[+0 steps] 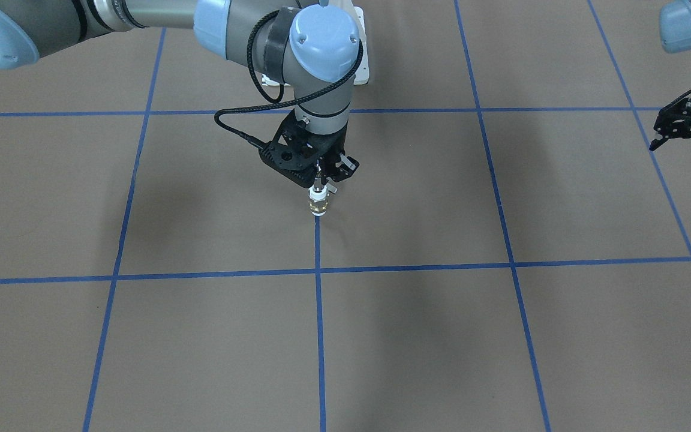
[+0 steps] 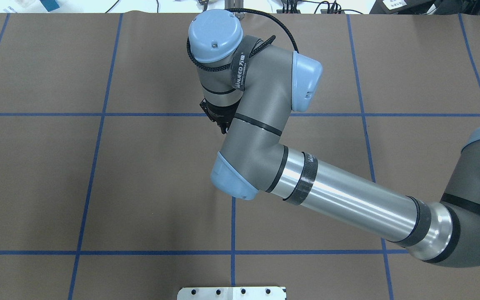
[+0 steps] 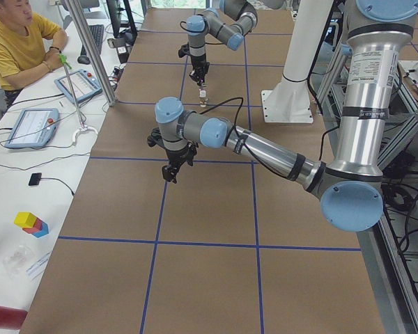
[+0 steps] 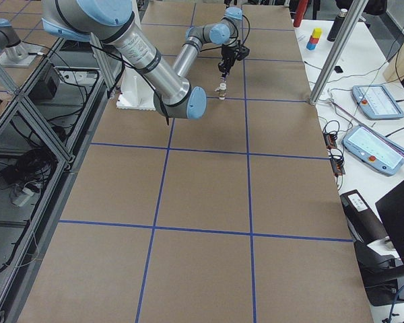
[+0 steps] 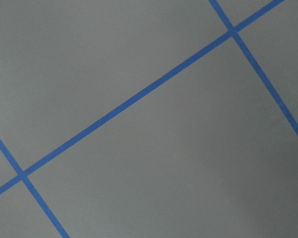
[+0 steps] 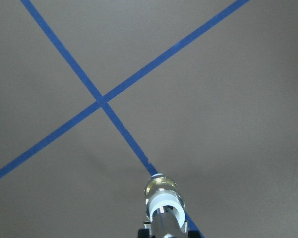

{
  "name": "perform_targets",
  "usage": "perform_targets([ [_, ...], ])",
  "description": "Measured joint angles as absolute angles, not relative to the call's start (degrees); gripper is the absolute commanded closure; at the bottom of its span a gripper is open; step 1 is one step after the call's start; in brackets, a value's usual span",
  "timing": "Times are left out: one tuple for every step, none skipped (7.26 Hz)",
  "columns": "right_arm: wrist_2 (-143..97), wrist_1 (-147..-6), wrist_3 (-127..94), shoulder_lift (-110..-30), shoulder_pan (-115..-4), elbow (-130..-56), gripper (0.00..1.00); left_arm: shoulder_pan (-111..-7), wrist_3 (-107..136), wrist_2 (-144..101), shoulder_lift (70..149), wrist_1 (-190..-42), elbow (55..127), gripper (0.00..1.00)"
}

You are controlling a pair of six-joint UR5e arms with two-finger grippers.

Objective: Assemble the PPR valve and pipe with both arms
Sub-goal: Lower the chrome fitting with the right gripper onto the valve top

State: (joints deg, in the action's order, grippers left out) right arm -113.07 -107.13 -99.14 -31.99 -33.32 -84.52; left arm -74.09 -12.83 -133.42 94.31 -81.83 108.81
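The PPR valve (image 1: 319,203) is upright at a blue tape line near the table's middle, white end up, with its brass band (image 6: 160,186) below. Whether it touches the table I cannot tell. The silver pipe (image 1: 318,182) sits on the valve's top end. My right gripper (image 1: 319,179) points straight down and is shut on the pipe. In the overhead view the right wrist (image 2: 219,62) hides both parts. My left gripper (image 1: 681,157) is open and empty, far off to the side above bare table; it also shows in the exterior left view (image 3: 170,169).
The white pedestal base (image 2: 231,293) stands at the robot's edge of the table. Blue tape lines (image 1: 318,312) cross the brown table. An operator (image 3: 14,42) sits beside the table with tablets (image 3: 31,126). Coloured blocks (image 3: 31,223) lie on the side bench.
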Motion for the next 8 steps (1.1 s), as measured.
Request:
perform_targets([
  [-112.5, -107.1, -99.2, -32.1, -32.8, -84.2, 1.00, -74.1, -12.8, -133.4, 94.3, -81.8, 108.8, 0.00],
  [-112.2, -107.1, -99.2, -32.3, -32.5, -84.2, 1.00, -74.1, -12.8, -133.4, 94.3, -81.8, 108.8, 0.00],
  [-112.0, -107.1, -99.2, -32.3, -32.4, -84.1, 1.00, -74.1, -12.8, -133.4, 94.3, -81.8, 108.8, 0.00],
  [-111.8, -107.1, -99.2, -32.3, -32.4, -84.1, 1.00, -74.1, -12.8, -133.4, 94.3, -81.8, 108.8, 0.00],
  [-111.7, -107.0, -99.2, -32.2, -32.4, -84.1, 1.00, -74.1, -12.8, -133.4, 94.3, -81.8, 108.8, 0.00],
  [-111.4, -106.9, -99.1, -32.2, -32.4, -84.1, 1.00, -74.1, -12.8, -133.5, 94.3, -81.8, 108.8, 0.00],
  [-111.0, -106.8, -99.1, -32.3, -32.4, -84.1, 1.00, -74.1, -12.8, -133.5, 94.2, -81.8, 108.9, 0.00],
  [-110.7, -106.8, -99.1, -32.4, -32.4, -84.1, 1.00, -74.1, -12.8, -133.5, 94.1, -81.8, 108.9, 0.00],
])
